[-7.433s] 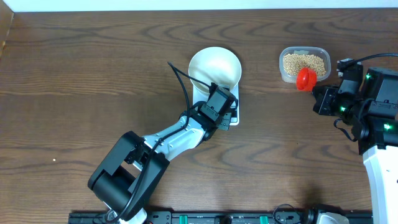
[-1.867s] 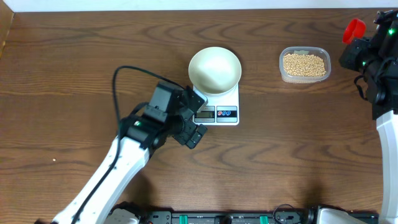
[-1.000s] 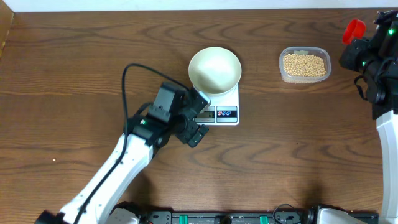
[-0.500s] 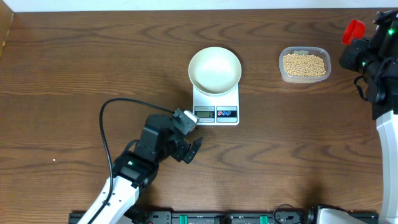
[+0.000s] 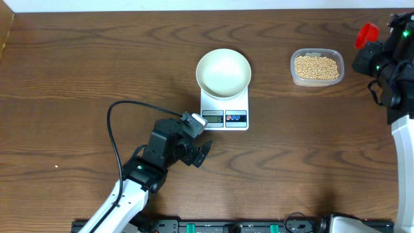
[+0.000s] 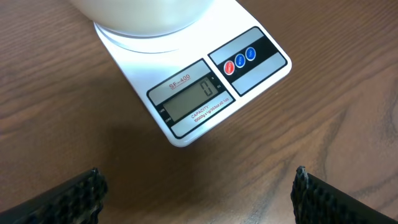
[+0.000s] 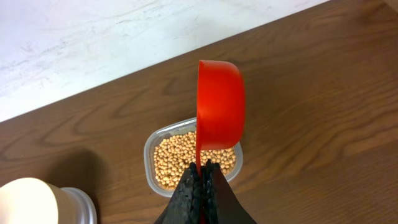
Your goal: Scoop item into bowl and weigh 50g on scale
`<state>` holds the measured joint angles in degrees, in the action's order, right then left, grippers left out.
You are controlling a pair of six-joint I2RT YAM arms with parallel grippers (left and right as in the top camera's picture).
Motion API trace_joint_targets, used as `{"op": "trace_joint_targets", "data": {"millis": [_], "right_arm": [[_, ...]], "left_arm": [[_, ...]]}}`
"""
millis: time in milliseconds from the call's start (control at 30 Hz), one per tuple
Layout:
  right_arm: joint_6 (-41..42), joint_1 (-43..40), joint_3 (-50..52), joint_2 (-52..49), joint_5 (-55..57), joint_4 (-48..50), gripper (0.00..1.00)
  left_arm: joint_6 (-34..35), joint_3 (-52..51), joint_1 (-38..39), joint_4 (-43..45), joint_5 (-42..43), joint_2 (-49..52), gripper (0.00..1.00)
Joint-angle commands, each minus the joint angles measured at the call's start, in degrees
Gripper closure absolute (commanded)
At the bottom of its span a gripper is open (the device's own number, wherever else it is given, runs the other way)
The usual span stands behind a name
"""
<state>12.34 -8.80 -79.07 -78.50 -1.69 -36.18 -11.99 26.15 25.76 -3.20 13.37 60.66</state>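
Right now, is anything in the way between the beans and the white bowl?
No. Only bare table lies between the beans in their tub and the bowl on the scale. The left gripper sits off that path; the right gripper holds the red scoop beyond the tub.

The bowl (image 6: 146,18) on the scale (image 6: 193,93) is cut off by the left wrist view's top edge, its inside unseen. Overhead, the scale's display is too small to read. Far right of the scale, the red scoop (image 7: 219,106) hides its inside.
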Motion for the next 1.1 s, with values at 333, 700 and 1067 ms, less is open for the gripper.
{"op": "trace_joint_targets", "data": {"millis": [333, 700, 1067], "right_arm": [[-0.9, -0.1, -1.1, -0.4, -0.2, -0.1, 0.99], [-0.9, -0.1, -1.1, -0.4, -0.2, 0.0, 0.99], [-0.9, -0.1, -1.1, -0.4, -0.2, -0.1, 0.99]], "left_arm": [[0.3, 0.1, -0.1, -0.9, -0.3, 0.3, 0.03], [0.4, 0.1, -0.1, -0.8, -0.3, 0.3, 0.03], [4.2, 0.1, -0.1, -0.8, -0.3, 0.3, 0.03]]}}
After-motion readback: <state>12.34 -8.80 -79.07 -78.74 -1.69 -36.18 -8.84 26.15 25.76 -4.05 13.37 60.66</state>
